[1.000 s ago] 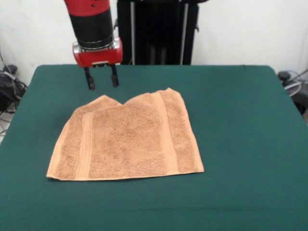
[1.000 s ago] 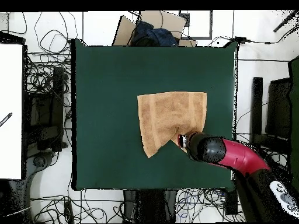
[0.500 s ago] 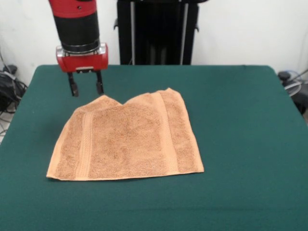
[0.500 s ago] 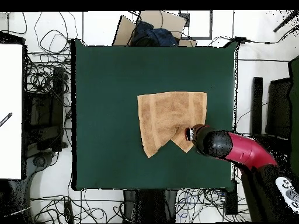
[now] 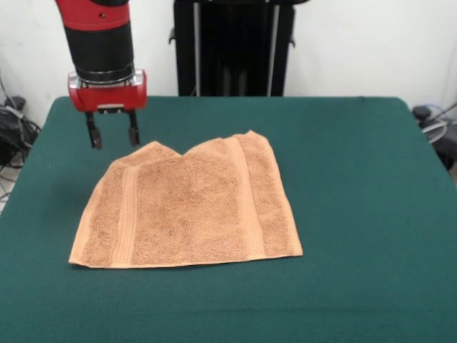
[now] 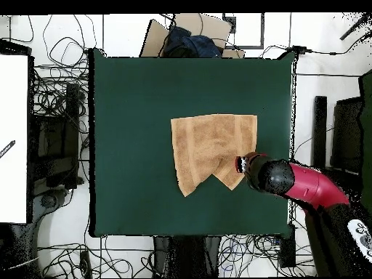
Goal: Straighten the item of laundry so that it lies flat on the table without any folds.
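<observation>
We see the towel (image 5: 187,207) lying on the green table (image 5: 357,179), somewhat left of the middle in the front view. It is not fully spread out. Its near edge runs as a fairly straight line, and the two near corners lie flat on the felt. The far edge is uneven: it rises to two peaks with a notch between them, which tells us a part of the cloth along that side is folded. In the overhead view the same edge of the towel (image 6: 211,149) shows as two pointed flaps toward the bottom of the picture, while the opposite edge is straight. Two smoother woven bands run across the terry surface, one near the left side and one right of centre in the front view. We find the gripper (image 5: 112,133) hanging from the red and black arm (image 5: 96,36) above the towel's left edge, just on the near side of its far left peak. Its two dark fingers (image 5: 92,135) point straight down with a clear gap between them, and nothing is held in that gap. They do not touch the cloth.
</observation>
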`<state>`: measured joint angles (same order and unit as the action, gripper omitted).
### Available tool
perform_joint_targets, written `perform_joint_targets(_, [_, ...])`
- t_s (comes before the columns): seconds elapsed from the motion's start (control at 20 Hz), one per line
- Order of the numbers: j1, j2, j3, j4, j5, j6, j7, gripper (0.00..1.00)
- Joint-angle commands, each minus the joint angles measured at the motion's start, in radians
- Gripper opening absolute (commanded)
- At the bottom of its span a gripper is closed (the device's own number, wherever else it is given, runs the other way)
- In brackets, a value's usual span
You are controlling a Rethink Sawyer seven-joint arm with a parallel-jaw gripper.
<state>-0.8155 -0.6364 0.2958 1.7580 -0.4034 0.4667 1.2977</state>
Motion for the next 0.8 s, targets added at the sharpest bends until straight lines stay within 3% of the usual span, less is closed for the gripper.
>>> perform_joint_targets(0.05, [0.006, 0.043, 0.036, 0.038, -0.068, -0.028, 0.016, 1.00])
perform_joint_targets(0.3, [0.000, 0.152, 0.024, -0.006, -0.084, -0.055, 0.016, 1.00])
perform_joint_targets(0.8, [-0.021, 0.234, 0.027, -0.048, -0.118, -0.094, 0.014, 1.00])
